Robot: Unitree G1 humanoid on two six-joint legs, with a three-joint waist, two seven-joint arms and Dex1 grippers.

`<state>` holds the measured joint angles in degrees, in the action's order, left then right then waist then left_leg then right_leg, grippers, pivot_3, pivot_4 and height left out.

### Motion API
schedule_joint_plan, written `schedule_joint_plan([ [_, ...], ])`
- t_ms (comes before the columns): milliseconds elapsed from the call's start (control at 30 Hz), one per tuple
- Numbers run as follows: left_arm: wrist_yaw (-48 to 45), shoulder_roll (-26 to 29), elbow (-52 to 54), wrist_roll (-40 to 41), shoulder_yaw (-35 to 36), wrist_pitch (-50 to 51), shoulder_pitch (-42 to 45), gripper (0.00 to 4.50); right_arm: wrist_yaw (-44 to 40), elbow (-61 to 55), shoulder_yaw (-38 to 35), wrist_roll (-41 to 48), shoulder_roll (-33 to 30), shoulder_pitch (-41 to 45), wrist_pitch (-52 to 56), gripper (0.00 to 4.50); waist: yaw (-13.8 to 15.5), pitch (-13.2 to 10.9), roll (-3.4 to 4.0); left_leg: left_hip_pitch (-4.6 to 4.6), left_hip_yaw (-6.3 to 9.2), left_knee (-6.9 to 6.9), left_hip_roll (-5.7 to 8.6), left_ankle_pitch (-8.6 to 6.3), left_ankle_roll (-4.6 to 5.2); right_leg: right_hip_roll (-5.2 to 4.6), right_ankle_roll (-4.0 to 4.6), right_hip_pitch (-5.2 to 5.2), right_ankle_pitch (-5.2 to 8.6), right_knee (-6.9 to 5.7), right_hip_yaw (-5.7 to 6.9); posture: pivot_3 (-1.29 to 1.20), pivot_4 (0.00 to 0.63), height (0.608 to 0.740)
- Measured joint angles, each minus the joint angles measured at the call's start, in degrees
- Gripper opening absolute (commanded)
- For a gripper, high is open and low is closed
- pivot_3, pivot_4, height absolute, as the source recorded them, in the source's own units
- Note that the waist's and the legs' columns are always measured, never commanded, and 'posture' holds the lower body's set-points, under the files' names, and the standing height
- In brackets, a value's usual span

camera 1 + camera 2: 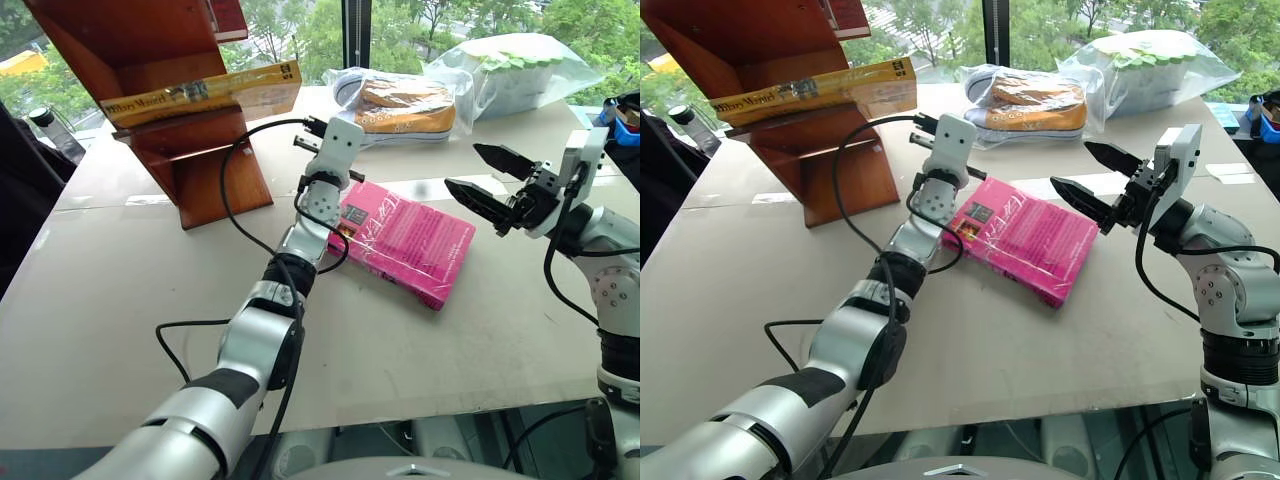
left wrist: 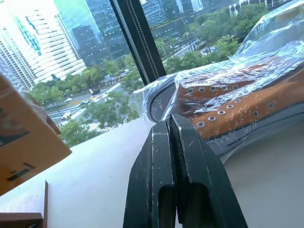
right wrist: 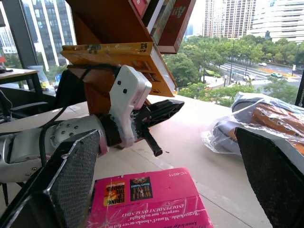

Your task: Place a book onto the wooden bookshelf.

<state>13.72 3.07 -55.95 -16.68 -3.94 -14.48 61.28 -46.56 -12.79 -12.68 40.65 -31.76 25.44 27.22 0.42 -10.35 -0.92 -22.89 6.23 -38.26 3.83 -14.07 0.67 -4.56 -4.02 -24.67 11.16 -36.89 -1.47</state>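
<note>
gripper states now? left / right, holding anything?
Left tool: closed, empty; the book lies on the wooden bookshelf.
Right tool: open, empty.

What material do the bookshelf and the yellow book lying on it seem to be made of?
The wooden bookshelf looks like reddish-brown wood with a polished finish: its flat faces carry a smooth sheen. The book seems to be a paperback with a glossy, probably laminated paper cover, as light glints on its yellow-orange surface.
</note>
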Motion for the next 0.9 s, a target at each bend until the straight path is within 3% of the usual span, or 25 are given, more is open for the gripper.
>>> schedule_joint_plan([
  [233,18.0,0.8,-10.2,-4.6,-1.2,-3.5,10.0,0.09,0.7,-0.3,-0.1,0.3,0.0,-0.2,0.0,4.5,0.0,0.0,-0.01,0.01,0.01,0.0,0.0,-0.01,0.03,0.01,-0.06,0.01,-0.03,-0.01,0.01,0.0,0.15,0.74],
  [467,29.1,2.5,-12.8,-4.7,-0.9,-3.2,10.8,0.09,0.8,-0.3,-0.1,0.3,-0.2,-0.2,0.0,4.5,-0.2,0.0,-0.01,0.01,0.03,0.0,0.0,-0.01,0.02,0.02,-0.06,0.0,-0.03,-0.02,0.01,0.0,0.15,0.74],
  [700,34.3,3.2,-12.8,-5.1,-0.9,-1.1,10.7,0.09,0.7,-0.3,-0.1,0.4,-0.2,-0.2,0.0,4.5,-1.3,0.0,-0.01,0.02,0.01,0.02,-0.01,-0.01,0.02,0.03,-0.07,-0.01,-0.03,-0.02,-0.01,0.0,0.15,0.74],
  [900,32.6,3.0,-12.8,-4.3,-1.0,-0.9,10.6,0.09,0.6,-0.3,-0.1,0.4,-0.2,-0.1,0.0,4.5,-1.3,0.0,-0.01,0.02,0.0,0.02,-0.01,-0.01,0.02,0.04,-0.07,0.0,-0.03,-0.03,-0.01,0.0,0.15,0.74],
])
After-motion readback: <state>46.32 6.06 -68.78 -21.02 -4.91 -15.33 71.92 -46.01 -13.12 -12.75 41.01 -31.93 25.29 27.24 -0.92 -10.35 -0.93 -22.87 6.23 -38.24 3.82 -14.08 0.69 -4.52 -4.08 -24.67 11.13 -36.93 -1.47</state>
